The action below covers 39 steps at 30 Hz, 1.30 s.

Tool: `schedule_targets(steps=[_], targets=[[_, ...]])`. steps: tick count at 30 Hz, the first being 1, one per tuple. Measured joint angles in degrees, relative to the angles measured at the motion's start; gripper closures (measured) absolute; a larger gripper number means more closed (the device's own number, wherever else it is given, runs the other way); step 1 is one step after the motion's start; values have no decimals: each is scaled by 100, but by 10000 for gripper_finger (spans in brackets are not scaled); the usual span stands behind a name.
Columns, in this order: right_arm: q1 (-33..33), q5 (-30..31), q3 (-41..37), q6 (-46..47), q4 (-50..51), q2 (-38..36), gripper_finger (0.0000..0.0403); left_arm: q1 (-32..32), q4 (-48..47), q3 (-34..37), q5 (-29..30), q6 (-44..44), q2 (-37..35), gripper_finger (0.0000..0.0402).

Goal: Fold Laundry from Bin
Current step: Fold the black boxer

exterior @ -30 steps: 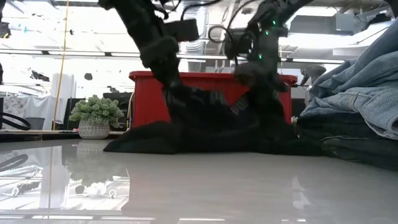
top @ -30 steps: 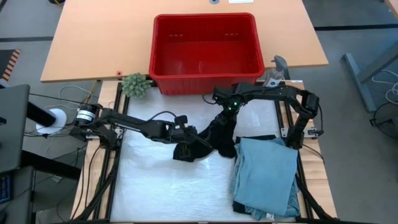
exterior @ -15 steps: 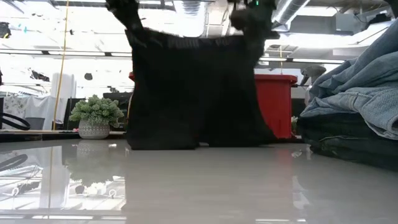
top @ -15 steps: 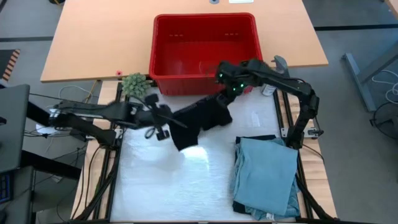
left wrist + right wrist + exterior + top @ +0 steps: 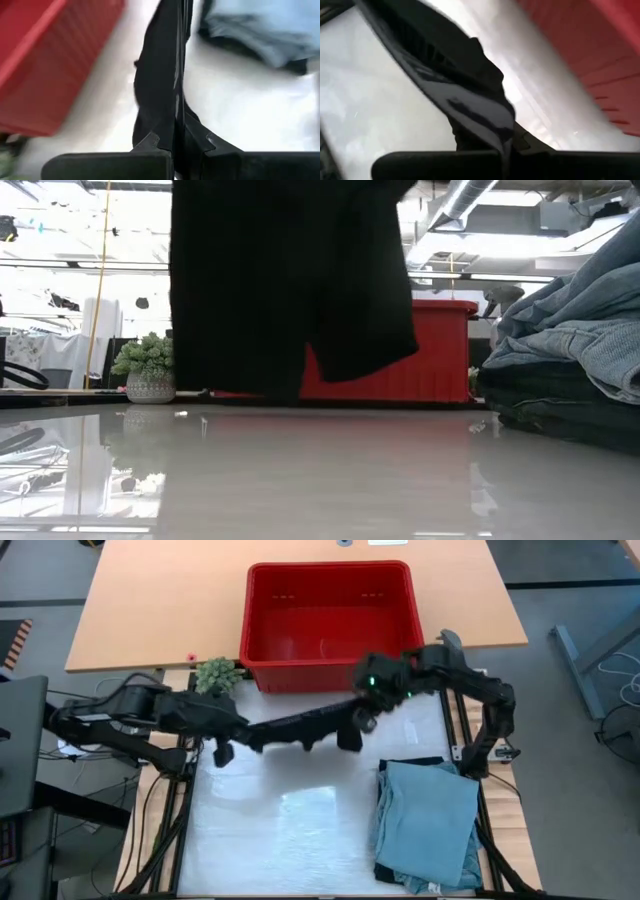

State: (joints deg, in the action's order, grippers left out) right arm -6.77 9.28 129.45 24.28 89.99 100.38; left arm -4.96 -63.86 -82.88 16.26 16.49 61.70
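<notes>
Change: the black garment (image 5: 300,727), bunched on the table a second ago, now hangs stretched, clear of the table.
Left gripper (image 5: 224,737): clamped on one end.
Right gripper (image 5: 362,712): clamped on the other.
Bin (image 5: 262,662): behind, empty.
Meaning: ready to lay flat for folding.

Black garment (image 5: 300,728) stretched aloft — red bin (image 5: 330,615) empty behind

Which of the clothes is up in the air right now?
The black fabric garment, stretched between the left end effector and the right end effector. The light blue denim-like pieces lie stacked on the white table.
</notes>
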Motion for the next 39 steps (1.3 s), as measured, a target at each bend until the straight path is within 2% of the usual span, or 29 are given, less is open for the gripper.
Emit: schedule_targets(steps=[4, 5, 7, 10, 13, 15, 18, 20, 21, 23, 26, 29, 31, 34, 39], targets=[[779, -528, 2, -75, 7, -2, 387, -326, -36, -350, -487, 500, -119, 401], [982, -504, 2, -142, 5, -2, 387, -423, -39, -471, -556, 620, -120, 401], [1366, -228, 2, -139, 0, 0, 387, -637, -119, -678, -546, 802, -114, 401], [1764, -188, 4, -350, -84, -2, 387, -889, -436, -934, -381, 881, -104, 401], [2007, 810, 5, -458, -158, 6, 387, -975, -843, -1102, -41, 886, -97, 401], [1989, 247, 82, -987, -105, 7, 387, -976, -949, -1154, 133, 932, -99, 401], [1956, 547, 111, -728, -551, -48, 387, -976, -1094, -1158, 248, 916, -97, 401], [1917, -41, 223, -1403, -801, -68, 387, -976, -1068, -1158, 305, 811, -97, 401], [1893, -109, 300, -1688, -1013, -72, 387, -976, -1080, -1158, 353, 762, -97, 401], [1889, 223, 479, -1820, -1332, -81, 387, -976, -1089, -1158, 443, 657, -97, 401], [1766, -28, 525, -2070, -1281, -107, 387, -976, -1069, -1158, 465, 672, -97, 401], [1745, 272, 505, -1699, -678, -103, 387, -985, -1145, -1158, 370, 806, -94, 401], [1721, 259, 493, -1591, -353, -74, 387, -1004, -1294, -1158, 360, 907, -94, 401], [1768, 258, 176, -1584, -70, -76, 387, -1004, -1432, -1158, 374, 927, -92, 401], [1844, 119, -776, -1733, -117, -74, 387, -1007, -1492, -1155, 358, 950, 15, 401]])
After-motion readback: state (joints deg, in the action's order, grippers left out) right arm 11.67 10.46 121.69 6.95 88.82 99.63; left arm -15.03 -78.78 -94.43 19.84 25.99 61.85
